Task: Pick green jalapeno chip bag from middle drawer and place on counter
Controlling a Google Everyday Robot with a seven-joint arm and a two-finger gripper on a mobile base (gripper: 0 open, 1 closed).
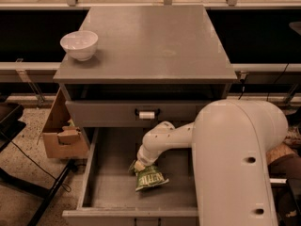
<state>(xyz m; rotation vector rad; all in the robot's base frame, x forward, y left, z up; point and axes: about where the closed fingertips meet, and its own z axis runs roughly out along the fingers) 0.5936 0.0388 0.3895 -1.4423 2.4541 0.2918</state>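
The green jalapeno chip bag (150, 177) lies flat on the floor of the open middle drawer (110, 192), near its middle. My gripper (138, 165) reaches down into the drawer at the end of the white arm and sits at the bag's upper left corner, touching or just over it. The bulky white arm hides the drawer's right side. The counter (150, 41) is the grey top of the cabinet above.
A white bowl (79, 44) stands at the counter's left edge. A closed drawer front with a tagged black handle (147, 114) sits above the open drawer. A cardboard box (63, 134) stands on the floor to the left, by a black stand leg (44, 197).
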